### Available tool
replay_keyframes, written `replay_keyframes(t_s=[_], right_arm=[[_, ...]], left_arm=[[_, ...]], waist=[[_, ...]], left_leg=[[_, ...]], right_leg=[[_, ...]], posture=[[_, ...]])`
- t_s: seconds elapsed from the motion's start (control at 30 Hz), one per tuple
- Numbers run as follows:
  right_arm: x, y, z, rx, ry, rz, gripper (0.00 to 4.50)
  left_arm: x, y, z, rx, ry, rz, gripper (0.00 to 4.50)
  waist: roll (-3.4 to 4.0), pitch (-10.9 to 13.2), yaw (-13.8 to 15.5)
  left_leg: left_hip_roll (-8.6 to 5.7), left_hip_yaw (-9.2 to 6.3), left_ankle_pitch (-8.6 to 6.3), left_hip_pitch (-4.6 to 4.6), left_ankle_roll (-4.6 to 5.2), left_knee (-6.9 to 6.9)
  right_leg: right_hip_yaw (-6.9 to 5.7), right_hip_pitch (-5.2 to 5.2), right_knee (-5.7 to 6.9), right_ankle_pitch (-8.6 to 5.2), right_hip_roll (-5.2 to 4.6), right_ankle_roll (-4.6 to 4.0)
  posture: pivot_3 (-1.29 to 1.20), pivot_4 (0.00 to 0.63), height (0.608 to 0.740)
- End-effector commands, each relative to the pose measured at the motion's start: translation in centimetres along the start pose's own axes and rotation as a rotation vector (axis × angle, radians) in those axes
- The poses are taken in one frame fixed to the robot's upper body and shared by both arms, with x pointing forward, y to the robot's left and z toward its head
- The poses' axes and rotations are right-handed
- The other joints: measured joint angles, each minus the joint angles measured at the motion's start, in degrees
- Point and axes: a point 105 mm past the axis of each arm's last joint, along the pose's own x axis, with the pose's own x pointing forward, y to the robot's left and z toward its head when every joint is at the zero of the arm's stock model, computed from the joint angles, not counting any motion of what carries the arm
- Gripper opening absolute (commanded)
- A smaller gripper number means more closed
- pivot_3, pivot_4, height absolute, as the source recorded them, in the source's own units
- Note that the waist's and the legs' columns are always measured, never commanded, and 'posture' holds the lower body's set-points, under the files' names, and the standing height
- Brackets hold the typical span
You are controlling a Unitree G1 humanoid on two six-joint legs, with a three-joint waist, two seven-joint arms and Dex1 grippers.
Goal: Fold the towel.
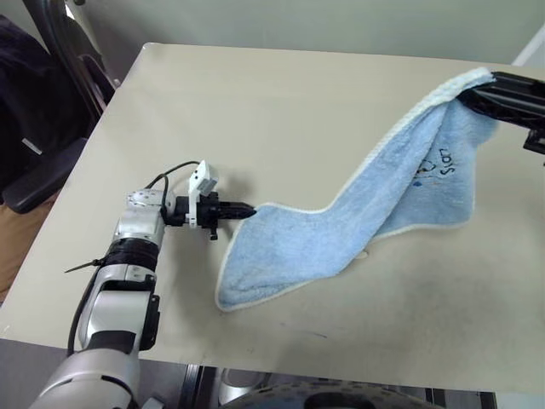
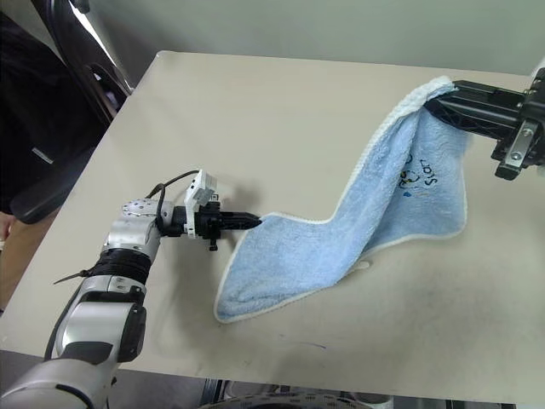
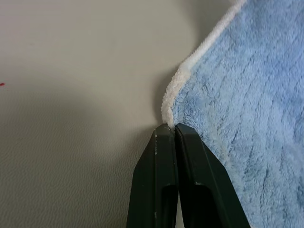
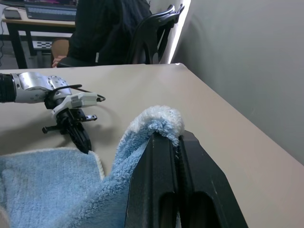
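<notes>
Looking through the head cameras, I see the towel strung out across the table, unfolded: its near end lies flat on the tabletop, its far end hangs lifted off the surface. My left gripper sits low at the near corner, and my right gripper is raised at the far corner with the cloth draped down from it. The dark embroidered mark faces me on the hanging part. No fold is made yet, as I judge it; both corners seem secured, and bringing one end over the other is all still ahead.

Switching to the left wrist camera, I see my black fingers pressed together, pinching the whitish edging right at the corner, the cloth spreading away over the table.

Through the right wrist camera, my right fingers are clamped on a bunched blue corner that bulges above their tips. Beyond it the left gripper rests at the flat end, and a person sits on a chair behind the table.
</notes>
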Motion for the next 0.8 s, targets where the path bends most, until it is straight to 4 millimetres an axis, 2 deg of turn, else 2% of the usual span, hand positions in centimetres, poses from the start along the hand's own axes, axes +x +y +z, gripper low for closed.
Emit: replay_keyframes(t_s=[0.03, 0.2, 0.3, 0.4, 0.6, 0.73, 0.8], right_arm=[[-0.8, -0.7, 0.7, -0.050, -0.007, -0.058, 0.00], [-1.6, -2.1, -0.6, -0.016, 0.012, -0.117, 0.00], [-2.0, -3.4, -1.7, -0.002, 0.030, -0.169, 0.00], [-2.5, -5.5, -2.8, 0.001, 0.024, -0.260, 0.00], [-1.7, -9.6, -5.3, -0.076, 0.080, -0.437, 0.00], [-0.5, -12.5, -6.2, -0.137, 0.049, -0.546, 0.00], [-0.1, -13.2, -6.3, -0.169, 0.018, -0.564, 0.00]], left_arm=[[-1.2, 1.7, 1.7, -0.042, -0.100, 0.104, 0.01], [-4.5, 4.3, 7.6, 0.057, -0.272, 0.294, 0.01], [-6.1, 5.6, 10.7, 0.116, -0.347, 0.436, 0.01], [-7.2, 6.4, 14.1, 0.213, -0.413, 0.566, 0.01], [-7.9, 6.6, 18.6, 0.338, -0.569, 0.724, 0.01], [-8.6, 6.3, 20.8, 0.387, -0.652, 0.782, 0.01], [-8.9, 5.9, 21.7, 0.413, -0.687, 0.779, 0.01]], waist=[[-0.10, 0.08, 0.00], [-0.79, 0.52, -0.21], [-0.83, 0.55, -0.21], [-0.83, 0.55, -0.22], [-0.83, 0.57, -0.70], [-0.82, 0.59, -1.05], [-0.80, 0.60, -1.16]], left_leg=[[0.00, 0.00, 0.00, 0.00, 0.00, 0.12], [0.17, 0.00, 0.21, -0.02, -0.16, 0.40], [0.15, -0.01, 0.38, -0.12, -0.11, 0.46], [0.09, 0.01, 0.45, -0.17, 0.00, 0.51], [0.10, 0.01, 0.55, -0.25, 0.02, 0.53], [0.16, 0.02, 0.67, -0.55, 0.02, 0.51], [0.16, 0.02, 0.72, -0.80, 0.03, 0.51]], right_leg=[[-0.01, 0.00, 0.15, 0.00, 0.00, 0.00], [-0.13, -0.06, 0.38, 0.27, 0.09, -0.19], [-0.11, -0.12, 0.30, 0.59, 0.11, -0.17], [-0.07, -0.11, 0.24, 0.71, 0.08, -0.08], [-0.08, -0.20, 0.23, 0.78, 0.09, -0.08], [-0.09, -0.54, 0.27, 0.88, 0.12, -0.14], [-0.08, -0.80, 0.26, 0.95, 0.14, -0.15]], posture=[[0.00, 0.150, 0.733], [0.00, 0.150, 0.733], [0.00, 0.150, 0.733], [0.00, 0.150, 0.733], [0.00, 0.150, 0.733], [0.00, 0.150, 0.733], [0.00, 0.150, 0.733]])
